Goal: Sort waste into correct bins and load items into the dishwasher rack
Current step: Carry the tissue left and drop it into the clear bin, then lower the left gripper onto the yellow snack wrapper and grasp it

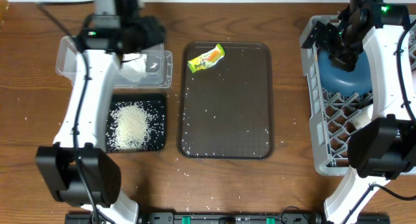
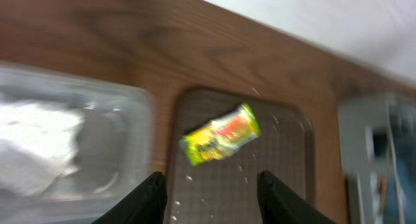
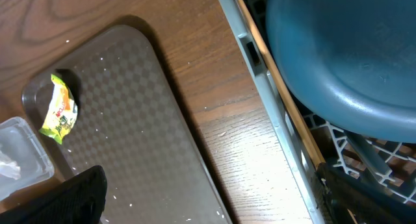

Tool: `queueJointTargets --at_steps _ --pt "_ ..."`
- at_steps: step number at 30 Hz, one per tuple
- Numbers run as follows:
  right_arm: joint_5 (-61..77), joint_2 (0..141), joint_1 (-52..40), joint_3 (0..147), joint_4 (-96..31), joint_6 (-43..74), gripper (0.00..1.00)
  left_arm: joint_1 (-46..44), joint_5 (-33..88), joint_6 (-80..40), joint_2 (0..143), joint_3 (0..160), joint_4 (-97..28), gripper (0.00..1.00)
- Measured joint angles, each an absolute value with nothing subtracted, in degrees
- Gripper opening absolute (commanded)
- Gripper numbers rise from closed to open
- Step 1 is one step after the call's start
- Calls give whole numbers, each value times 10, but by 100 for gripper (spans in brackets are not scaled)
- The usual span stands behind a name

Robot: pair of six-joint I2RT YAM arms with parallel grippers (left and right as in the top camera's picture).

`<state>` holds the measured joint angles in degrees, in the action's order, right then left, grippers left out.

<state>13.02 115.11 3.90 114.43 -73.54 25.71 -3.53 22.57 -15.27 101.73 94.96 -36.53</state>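
The yellow-green wrapper [image 1: 207, 58] lies at the far left corner of the brown serving tray [image 1: 250, 130]; it also shows in the left wrist view [image 2: 221, 134] and the right wrist view [image 3: 60, 110]. The crumpled paper scrap [image 1: 135, 67] lies in the clear tub [image 1: 68, 55]. The rice heap [image 1: 132, 124] sits in the black tray [image 1: 159, 104]. The dark blue dish [image 1: 348, 78] stands in the grey rack [image 1: 318, 159], with a chopstick [image 3: 276, 78] along the rack's edge. My left gripper [image 2: 211, 201] is open and empty above the tub's right end. My right gripper [image 3: 214, 201] is open and empty over the rack's left edge.
Loose rice grains are scattered over the brown serving tray [image 3: 130, 133] and on the table in front of it. The rack's left wall [image 3: 276, 130] lies close to my right gripper. A small pale object [image 1: 359, 122] shows in the rack, partly hidden by my right arm.
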Motion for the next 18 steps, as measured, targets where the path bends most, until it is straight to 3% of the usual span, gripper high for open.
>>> queueJointTargets --at_steps 10,18 --pt "130 1151 39 1144 -735 257 99 -186 117 24 1073 950 -319 57" --pt "130 1151 39 1144 -735 257 99 -219 31 89 1155 950 -278 61"
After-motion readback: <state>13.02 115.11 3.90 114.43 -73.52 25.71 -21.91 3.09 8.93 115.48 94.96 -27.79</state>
